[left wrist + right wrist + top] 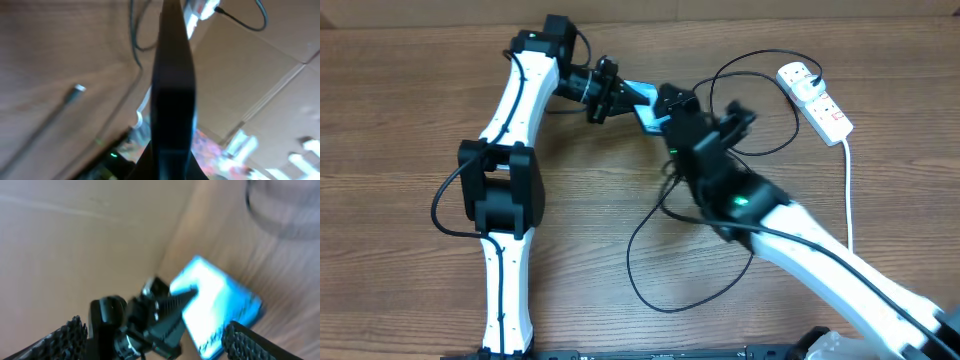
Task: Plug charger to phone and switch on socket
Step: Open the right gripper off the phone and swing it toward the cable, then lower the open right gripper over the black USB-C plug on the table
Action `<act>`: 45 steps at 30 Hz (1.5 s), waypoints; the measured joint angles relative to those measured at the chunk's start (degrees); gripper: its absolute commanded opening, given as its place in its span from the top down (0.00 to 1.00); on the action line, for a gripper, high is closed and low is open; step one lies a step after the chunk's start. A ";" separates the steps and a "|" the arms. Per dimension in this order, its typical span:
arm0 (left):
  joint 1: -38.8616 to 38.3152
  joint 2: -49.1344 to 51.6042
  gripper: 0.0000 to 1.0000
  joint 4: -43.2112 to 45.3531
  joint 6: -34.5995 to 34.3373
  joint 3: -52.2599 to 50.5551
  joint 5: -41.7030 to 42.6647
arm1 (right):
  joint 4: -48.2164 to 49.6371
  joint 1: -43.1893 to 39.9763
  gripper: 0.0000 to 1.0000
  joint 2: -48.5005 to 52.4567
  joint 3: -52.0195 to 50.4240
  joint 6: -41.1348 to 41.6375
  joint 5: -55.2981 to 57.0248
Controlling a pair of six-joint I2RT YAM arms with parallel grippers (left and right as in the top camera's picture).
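My left gripper (618, 95) is shut on the phone (642, 104) and holds it tilted above the table. In the left wrist view the phone (172, 75) shows edge-on as a dark slab rising from between the jaws of the left gripper (172, 167). Its cyan screen (220, 302) faces the right wrist camera. My right gripper (705, 110) hangs just right of the phone, open. The right gripper (157, 345) has nothing between its fingers (250, 342). The charger (650, 260) loops over the table. Its connector tip (79, 89) lies loose on the wood. The white socket (816, 98) lies at the back right.
The socket's thick white lead (848, 190) runs toward the front along the right side. A black plug and cable (240, 20) sit at the socket (200, 7). Cardboard panels (260, 75) stand behind the table. My left arm (505, 190) crosses the left half.
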 measured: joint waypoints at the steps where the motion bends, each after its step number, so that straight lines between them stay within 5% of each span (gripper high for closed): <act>1: 0.42 0.00 0.96 -1.09 2.43 0.00 -0.63 | -1.16 -1.11 0.12 -2.29 0.07 -5.14 -0.28; 4: 1.49 -0.20 0.96 -3.72 8.52 -0.02 -4.57 | -5.55 -5.11 0.13 -7.52 0.70 -18.99 -4.17; 11: 0.33 -9.07 0.96 -4.42 15.98 -0.20 -23.41 | -18.25 -16.33 0.16 -6.73 1.29 -37.13 -24.48; 13: -0.72 -14.75 0.96 -3.98 17.33 -0.20 -29.88 | -18.71 -18.97 0.06 -4.52 1.29 -42.51 -33.20; 14: -1.51 -18.34 0.96 -3.76 17.68 -0.17 -33.81 | -18.86 -20.09 0.00 -3.23 1.29 -44.72 -37.99; 22: -7.56 -36.61 0.96 -10.43 14.08 1.60 -62.36 | -18.58 -21.81 0.00 4.09 1.27 -52.48 -57.86; 27: -7.04 -34.97 0.96 -14.84 12.28 1.14 -67.41 | -22.45 -20.50 0.00 5.51 1.31 -54.27 -59.21; 37: -7.15 -33.09 0.96 -14.34 11.02 -0.15 -68.54 | -52.52 -19.39 0.09 19.87 15.98 -59.41 -52.04; 45: -7.15 -33.07 0.96 -14.43 11.02 -0.15 -68.54 | -50.88 -15.98 0.12 27.36 23.47 -51.21 -37.24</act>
